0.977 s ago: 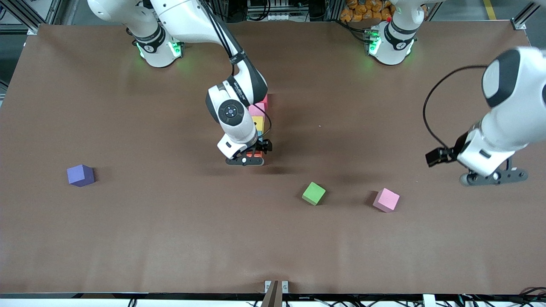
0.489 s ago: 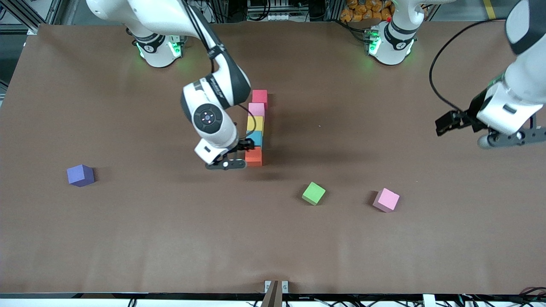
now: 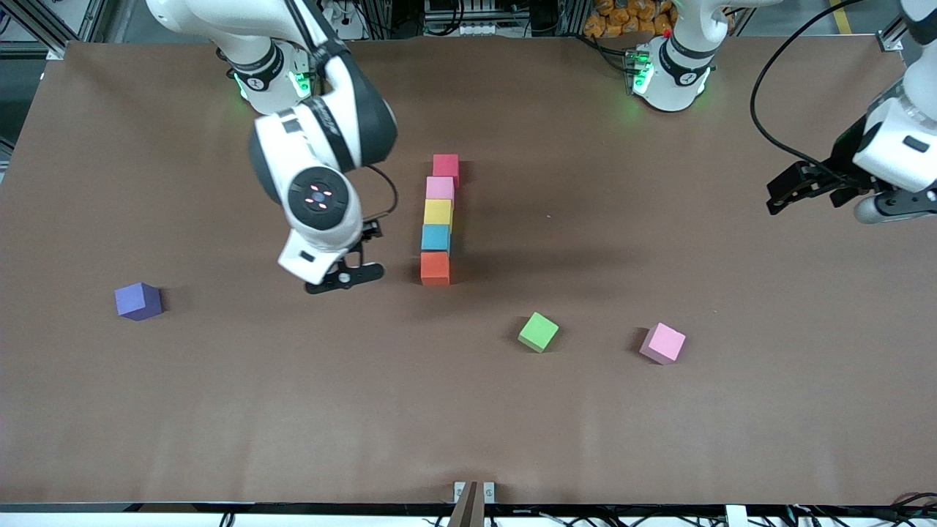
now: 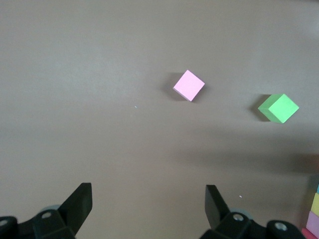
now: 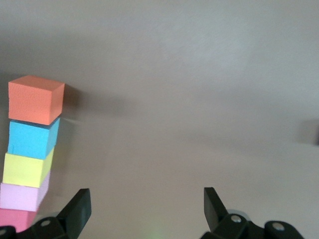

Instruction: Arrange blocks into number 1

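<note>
Five blocks lie in a straight touching row on the brown table: crimson [image 3: 445,165] nearest the robots' bases, then pink [image 3: 440,188], yellow [image 3: 438,212], sky-blue [image 3: 435,237] and orange [image 3: 435,268] nearest the front camera. My right gripper [image 3: 344,278] hangs open and empty beside the orange block, off toward the right arm's end. The right wrist view shows the row from orange [image 5: 36,98] to crimson [image 5: 15,219], clear of the open right gripper [image 5: 147,201]. My left gripper [image 3: 893,211] is raised at the left arm's end of the table. It is open [image 4: 148,201] over bare table.
A green cube [image 3: 539,331] and a loose pink cube [image 3: 663,343] lie nearer the front camera than the row, toward the left arm's end. Both show in the left wrist view, green [image 4: 278,108] and pink [image 4: 189,85]. A purple cube [image 3: 137,301] sits near the right arm's end.
My right gripper has drawn away from the orange block toward the right arm's end, uncovering the whole row. The left arm has pulled back toward its base.
</note>
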